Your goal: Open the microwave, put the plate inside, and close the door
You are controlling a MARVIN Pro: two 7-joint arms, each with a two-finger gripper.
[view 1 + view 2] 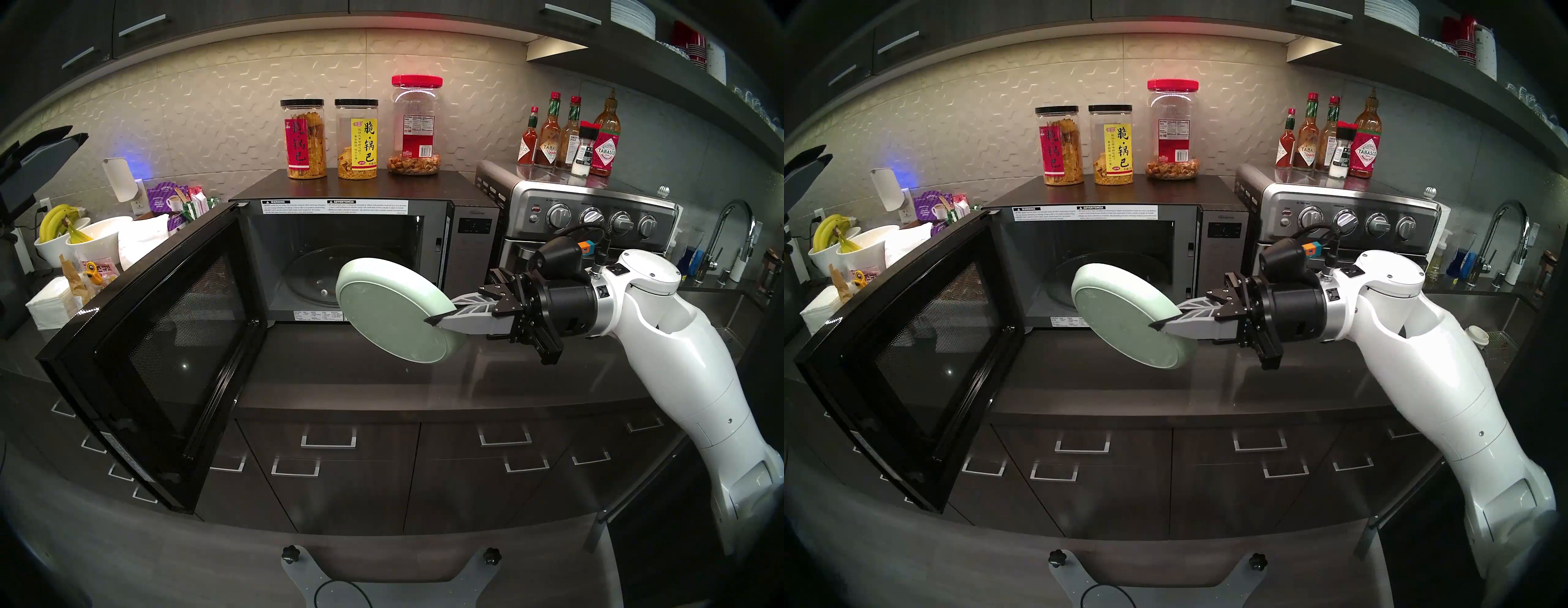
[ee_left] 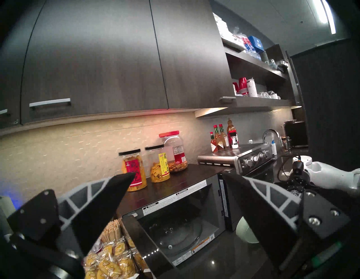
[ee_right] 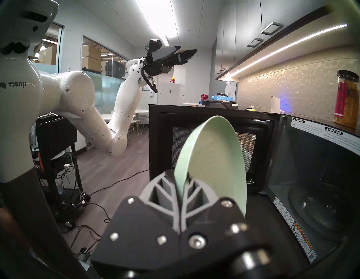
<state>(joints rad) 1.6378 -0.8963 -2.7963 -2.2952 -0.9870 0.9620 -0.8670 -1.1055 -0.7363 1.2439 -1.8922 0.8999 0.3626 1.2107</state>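
In front of the gaping microwave (image 1: 348, 237), door (image 1: 157, 352) swung wide left: mint plate (image 1: 390, 318) tilted above the worktop (image 1: 339, 373), pinched at its rim by the right hand (image 1: 441, 316). From the right wrist: left hand (image 3: 182, 51) raised, spread, empty.

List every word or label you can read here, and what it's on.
"TABASCO": sauce bottles on the toaster oven.
"WARNING", "ADVERTENCIA": sticker above the microwave opening; fine print unreadable.
"脆锅巴": yellow-label jar.
"TIANJI": robot's body.
Nutrition panel on the red-lid jar: too small.
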